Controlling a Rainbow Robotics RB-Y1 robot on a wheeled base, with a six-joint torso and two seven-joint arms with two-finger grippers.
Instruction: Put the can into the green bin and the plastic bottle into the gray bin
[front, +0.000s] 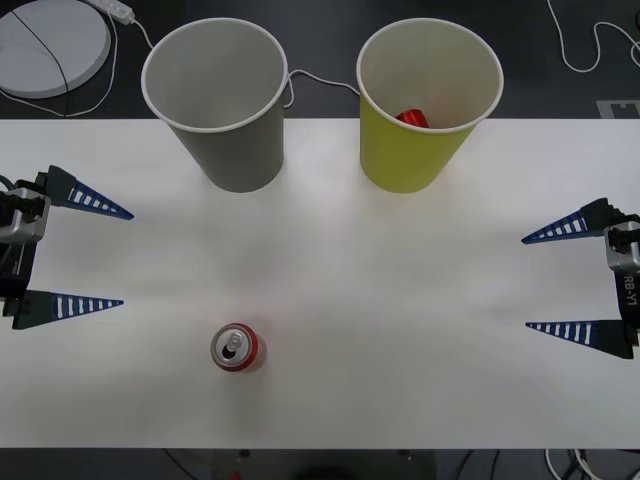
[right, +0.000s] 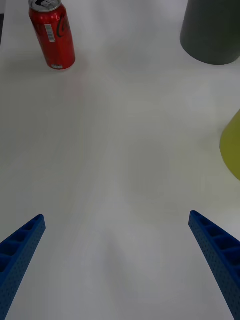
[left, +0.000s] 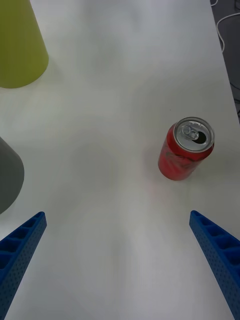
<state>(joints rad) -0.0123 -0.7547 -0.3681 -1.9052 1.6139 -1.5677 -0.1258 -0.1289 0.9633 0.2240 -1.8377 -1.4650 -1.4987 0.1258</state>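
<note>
A white counter spans the front view, its surface bare and matte; beyond its far edge lies a dark floor; a round pale-grey disc sits at the far left there; white cables trail behind the counter, another white cable looping at the far right.

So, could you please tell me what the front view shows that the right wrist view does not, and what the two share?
Only the front view looks down into the green bin, where something red lies, and into the gray bin; it also has the left gripper, open at the table's left edge. Only the right wrist view shows the side of the can, with its label. Both share the upright can, both bins, the white table and the open right gripper.
</note>
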